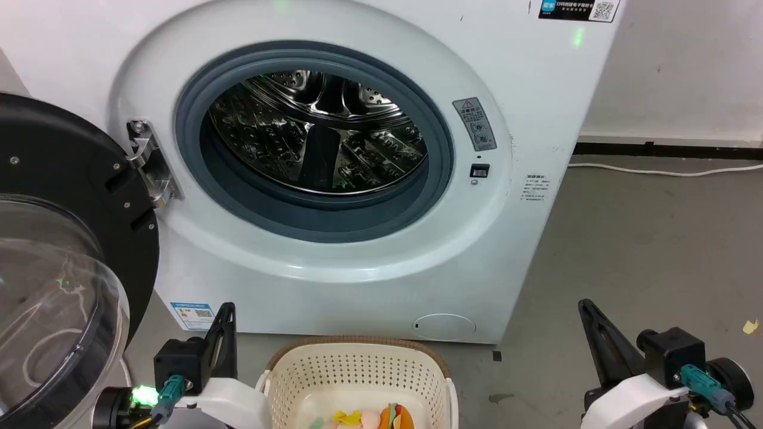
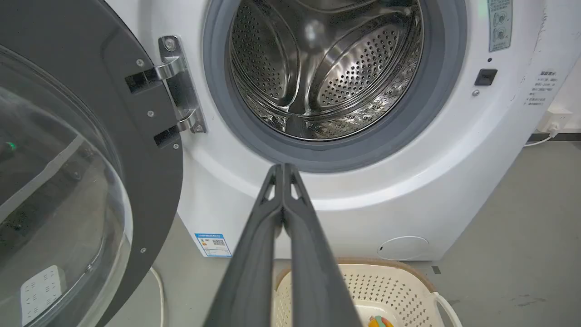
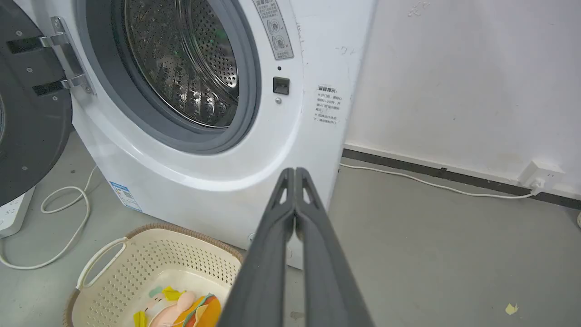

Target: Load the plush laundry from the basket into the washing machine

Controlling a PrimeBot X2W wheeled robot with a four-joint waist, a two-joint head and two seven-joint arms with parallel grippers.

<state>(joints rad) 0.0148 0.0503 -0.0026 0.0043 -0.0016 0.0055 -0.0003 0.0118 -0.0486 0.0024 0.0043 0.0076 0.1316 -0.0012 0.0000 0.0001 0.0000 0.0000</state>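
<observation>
The plush laundry [image 1: 390, 417], orange, pink and yellow, lies on the bottom of the cream basket [image 1: 357, 348] on the floor in front of the washing machine [image 1: 334, 271]. The machine's black-rimmed door [image 1: 65, 196] stands swung open at the left, and the steel drum [image 1: 316, 131] looks empty. My left gripper [image 1: 228, 310] is shut, left of the basket and empty. My right gripper [image 1: 585, 307] is shut and empty, well right of the basket. The right wrist view has the plush laundry [image 3: 181, 309] in the basket [image 3: 150, 229], below and left of the shut right gripper [image 3: 295, 171]. The left gripper [image 2: 283, 168] points at the porthole's lower rim.
The open door juts out over the floor at the left. A white cable [image 3: 68, 213] loops beside a power strip [image 3: 11, 213]. Another cable [image 1: 656, 171] runs along the wall to a socket [image 3: 540, 175]. Grey floor spreads to the right, with a yellow scrap [image 1: 750, 326].
</observation>
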